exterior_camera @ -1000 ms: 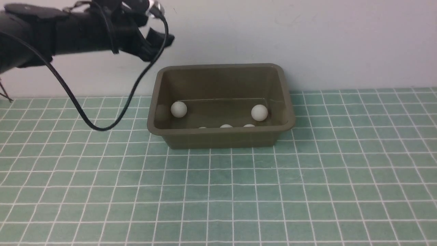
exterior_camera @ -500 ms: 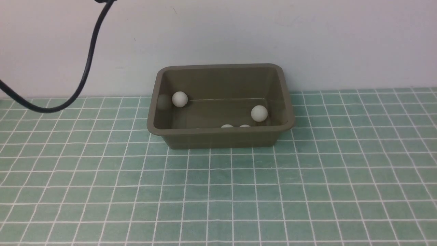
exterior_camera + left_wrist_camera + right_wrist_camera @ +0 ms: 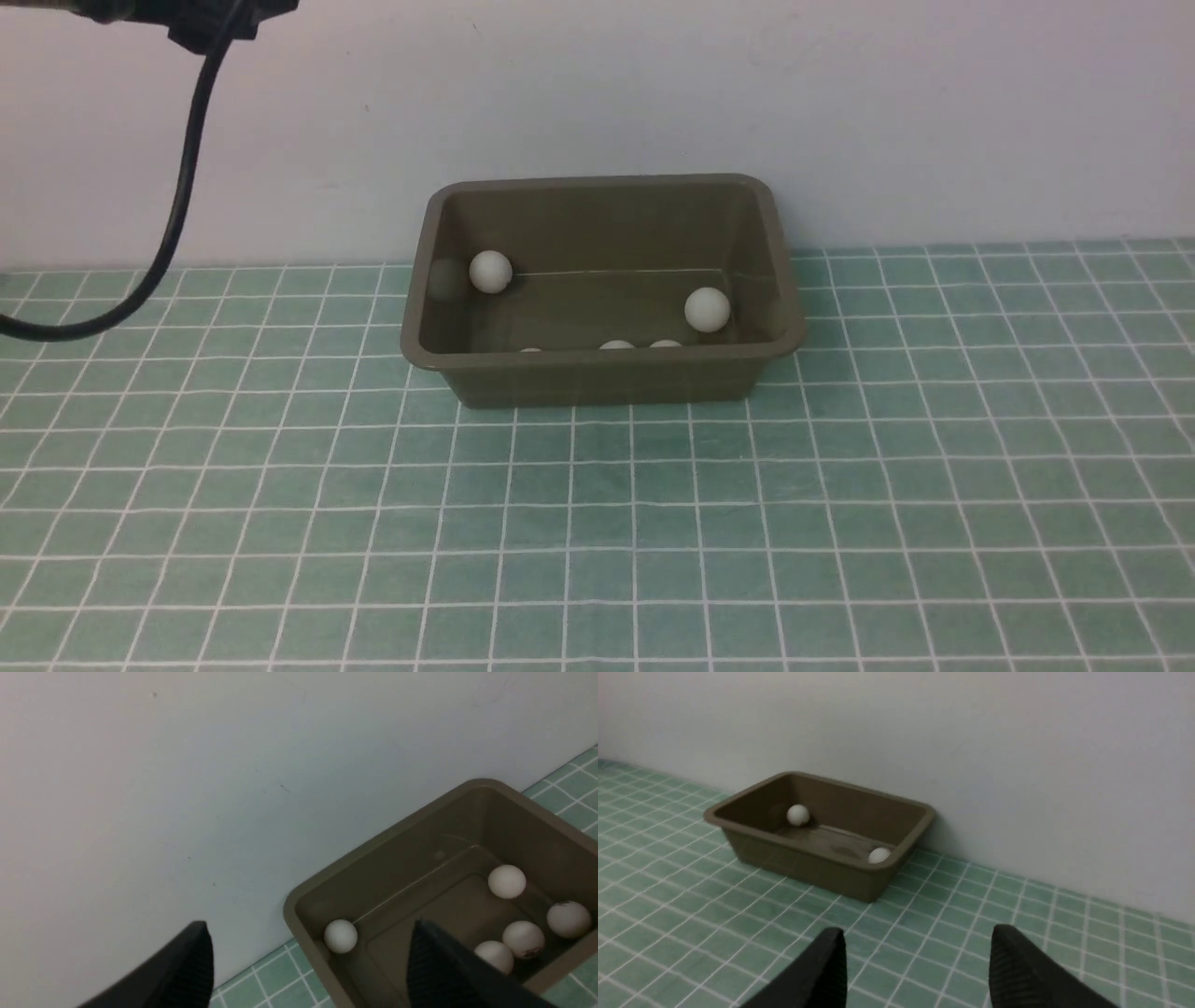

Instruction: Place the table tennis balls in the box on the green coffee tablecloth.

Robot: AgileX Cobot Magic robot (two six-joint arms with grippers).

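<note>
front view | left end effector (image 3: 308, 956) withdrawn upward, wide, empty | box (image 3: 597, 373) unmoved

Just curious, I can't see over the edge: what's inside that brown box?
The box holds five white table tennis balls. From the front, its near wall hides most of three of them; the left wrist view shows all five.

- Olive-brown box (image 3: 597, 378), plain and smooth.
- Matte white table tennis balls (image 3: 507, 881); small dark marks on two.
- Teal-green tablecloth (image 3: 840, 523), gridded with thin white lines.
- Black gripper fingers (image 3: 1027, 970).
- Pale grey wall (image 3: 840, 103).
</note>
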